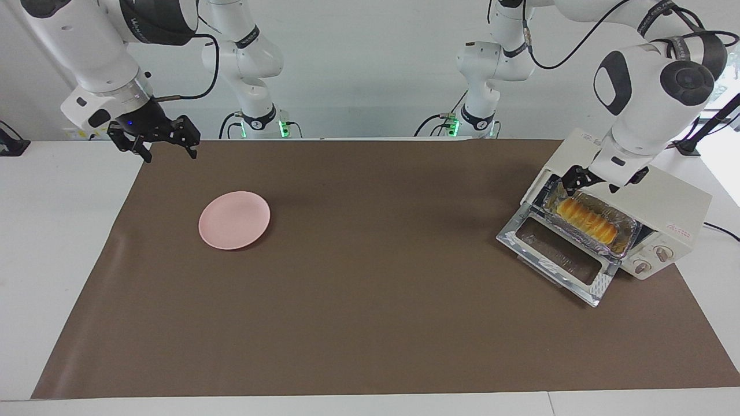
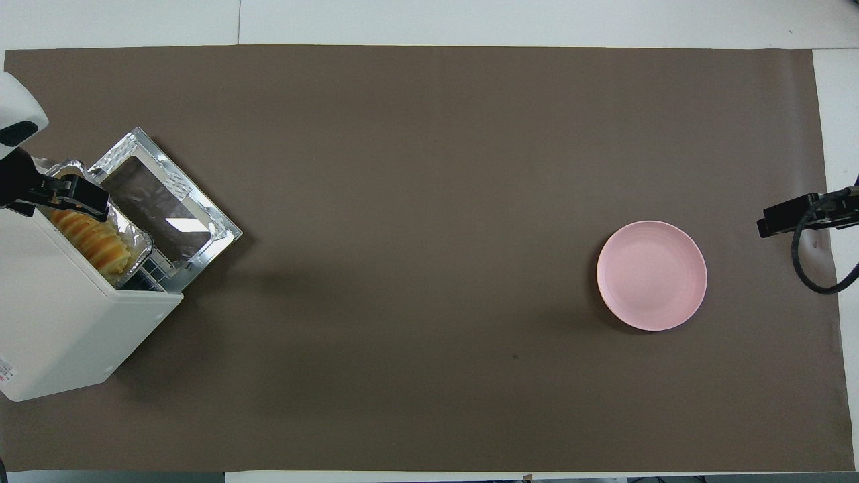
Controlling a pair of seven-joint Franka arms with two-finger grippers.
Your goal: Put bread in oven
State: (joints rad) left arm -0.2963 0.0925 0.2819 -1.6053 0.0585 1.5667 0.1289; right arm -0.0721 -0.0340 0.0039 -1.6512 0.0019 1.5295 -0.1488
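The oven (image 1: pixel 673 211) (image 2: pixel 60 322) stands at the left arm's end of the table with its glass door (image 1: pixel 555 254) (image 2: pixel 168 201) dropped open. The yellow-orange ridged bread (image 1: pixel 585 218) (image 2: pixel 90 235) lies in a foil tray (image 1: pixel 627 234) (image 2: pixel 139 236) in the oven's mouth. My left gripper (image 1: pixel 604 182) (image 2: pixel 70 194) hangs open and empty just above the oven's top front edge, clear of the bread. My right gripper (image 1: pixel 169 153) (image 2: pixel 782 218) waits open and empty over the mat's edge at the right arm's end.
A round pink plate (image 1: pixel 234 219) (image 2: pixel 651 276) lies on the brown mat (image 1: pixel 370 300) toward the right arm's end. The oven's power cable (image 1: pixel 720 230) trails off its side. White table (image 1: pixel 58 242) borders the mat.
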